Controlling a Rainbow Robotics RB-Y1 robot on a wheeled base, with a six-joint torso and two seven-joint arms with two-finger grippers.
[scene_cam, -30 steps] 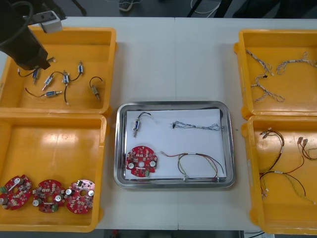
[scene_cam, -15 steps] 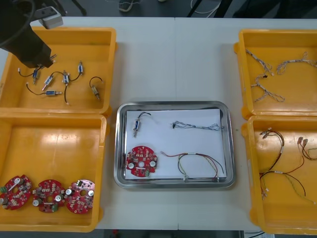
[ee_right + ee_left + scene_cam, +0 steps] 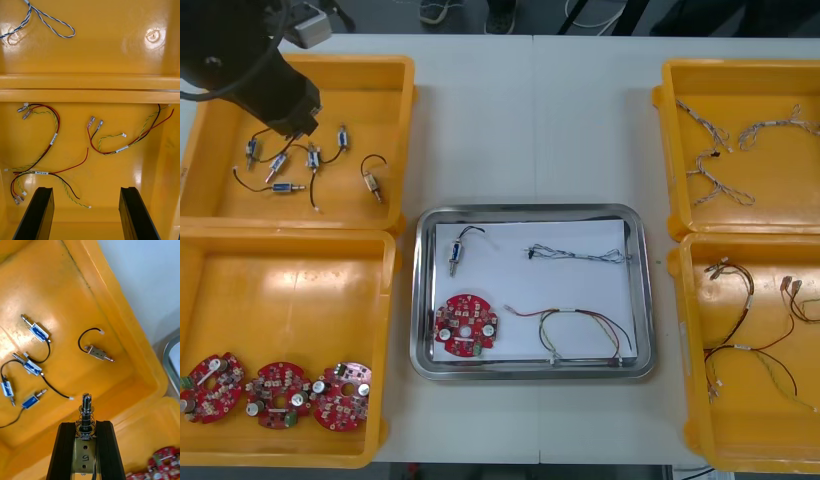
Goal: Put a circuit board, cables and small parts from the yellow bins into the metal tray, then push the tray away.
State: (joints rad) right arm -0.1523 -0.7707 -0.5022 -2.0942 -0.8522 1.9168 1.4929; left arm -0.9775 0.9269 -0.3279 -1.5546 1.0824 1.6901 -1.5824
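My left gripper (image 3: 298,122) hangs over the far left yellow bin (image 3: 402,130). In the left wrist view the gripper (image 3: 86,424) is shut on a small metal part (image 3: 86,413) with a spring, held above the bin floor. Several more small metal parts (image 3: 98,352) lie loose below it. The metal tray (image 3: 530,212) at the table's middle holds a red circuit board (image 3: 465,324), a small metal part (image 3: 455,252), a blue and white cable (image 3: 575,253) and a red and yellow cable (image 3: 580,325). My right gripper (image 3: 85,189) stands open above red and yellow cables (image 3: 112,150).
The near left bin (image 3: 385,330) holds three circuit boards (image 3: 275,385). At the right, the far bin (image 3: 665,130) has blue and white cables (image 3: 720,180) and the near bin (image 3: 685,330) red and yellow cables (image 3: 740,350). Bare table lies beyond the tray.
My left arm has moved right over the far left bin, toward the table's middle. The things in the tray and bins have stayed put.
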